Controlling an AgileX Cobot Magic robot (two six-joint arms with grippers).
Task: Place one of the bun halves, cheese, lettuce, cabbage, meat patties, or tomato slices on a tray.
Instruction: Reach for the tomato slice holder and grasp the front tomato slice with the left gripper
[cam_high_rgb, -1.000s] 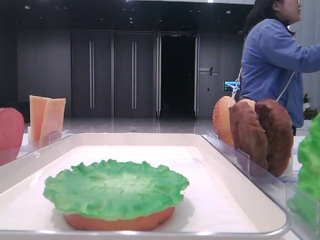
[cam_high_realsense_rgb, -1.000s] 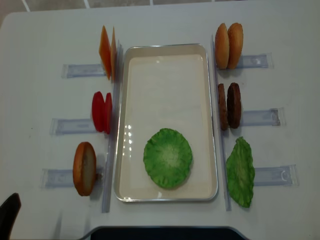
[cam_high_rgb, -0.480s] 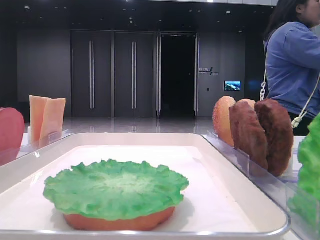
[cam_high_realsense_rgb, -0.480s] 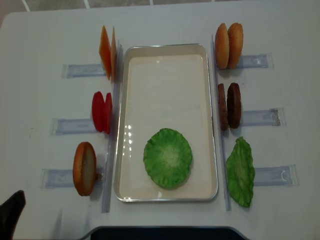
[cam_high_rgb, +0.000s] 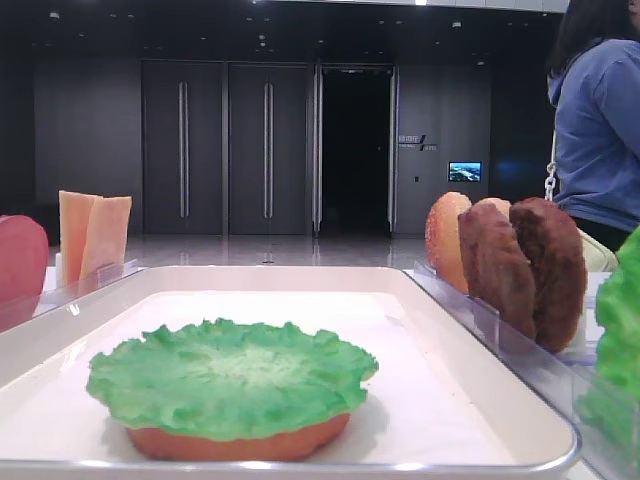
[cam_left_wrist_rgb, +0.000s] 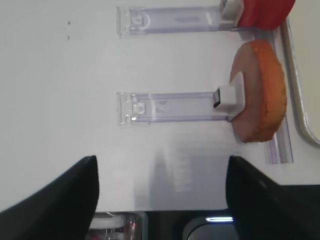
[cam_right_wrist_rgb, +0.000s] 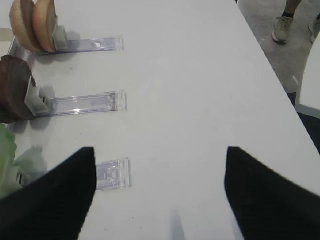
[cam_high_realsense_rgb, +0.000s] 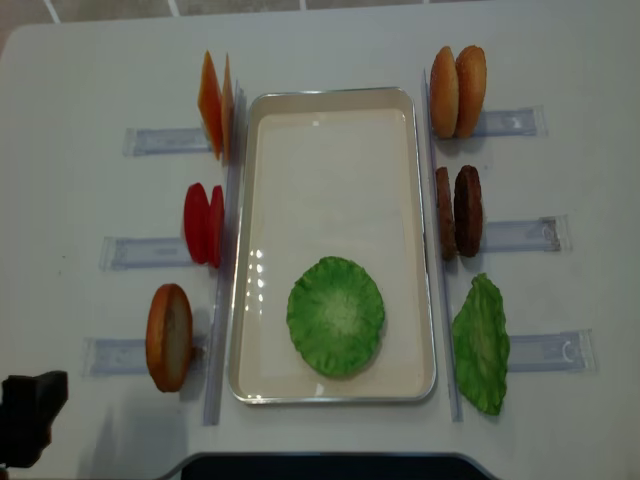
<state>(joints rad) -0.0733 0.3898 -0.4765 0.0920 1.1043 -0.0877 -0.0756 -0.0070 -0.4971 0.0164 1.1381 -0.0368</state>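
Note:
The white tray (cam_high_realsense_rgb: 330, 95) lies mid-table. On its near end a ruffled lettuce (cam_high_realsense_rgb: 335, 316) covers a bun half (cam_high_rgb: 240, 443). Left of the tray stand cheese (cam_high_realsense_rgb: 215, 103), tomato slices (cam_high_realsense_rgb: 203, 224) and a lone bun half (cam_high_realsense_rgb: 169, 336). On the right stand two bun halves (cam_high_realsense_rgb: 457, 91), the meat patties (cam_high_realsense_rgb: 459, 211) and a green cabbage leaf (cam_high_realsense_rgb: 481, 343). My left gripper (cam_left_wrist_rgb: 160, 200) hangs open and empty at the table's near left corner, short of that lone bun half (cam_left_wrist_rgb: 260, 95). My right gripper (cam_right_wrist_rgb: 157, 195) is open over bare table right of the patties (cam_right_wrist_rgb: 15, 90).
Clear plastic racks (cam_high_realsense_rgb: 150, 253) hold the pieces upright on both sides of the tray. One rack end (cam_right_wrist_rgb: 112, 175) lies just beside the right gripper's left finger. A person in blue (cam_high_rgb: 600, 110) stands behind the table at the right. The table edge runs close under the left gripper.
The left gripper has come further into the overhead view at the near left corner. The person in the background has walked to the right. The food has not moved.

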